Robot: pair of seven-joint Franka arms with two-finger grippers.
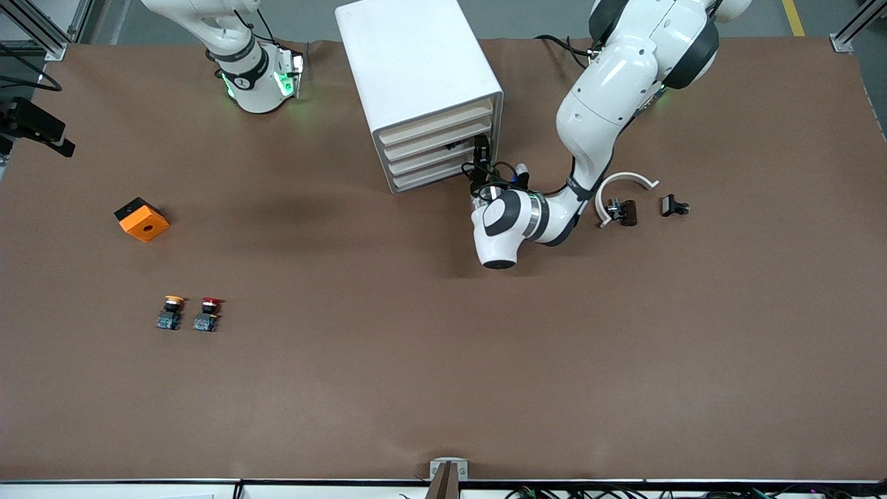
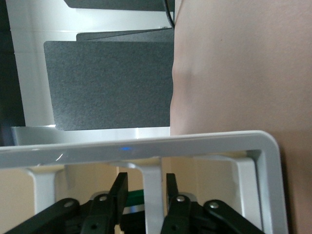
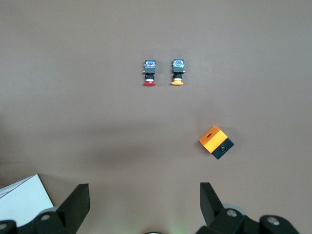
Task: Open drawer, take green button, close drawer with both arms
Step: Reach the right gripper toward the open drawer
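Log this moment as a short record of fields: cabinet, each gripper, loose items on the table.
cabinet: white four-drawer cabinet, drawers look shut
left gripper: left gripper at the drawer fronts, fingers straddling a white bar, gap visible
right gripper: right gripper open, waiting above the table
buttons: yellow-capped button beside red-capped button, toward the right arm's end
block: orange block, farther from the front camera than the buttons
green button: partly visible between the left gripper's fingers

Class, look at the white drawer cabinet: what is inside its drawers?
The white drawer cabinet shows only stacked drawer fronts; their contents are hidden. The left gripper is at the fronts.
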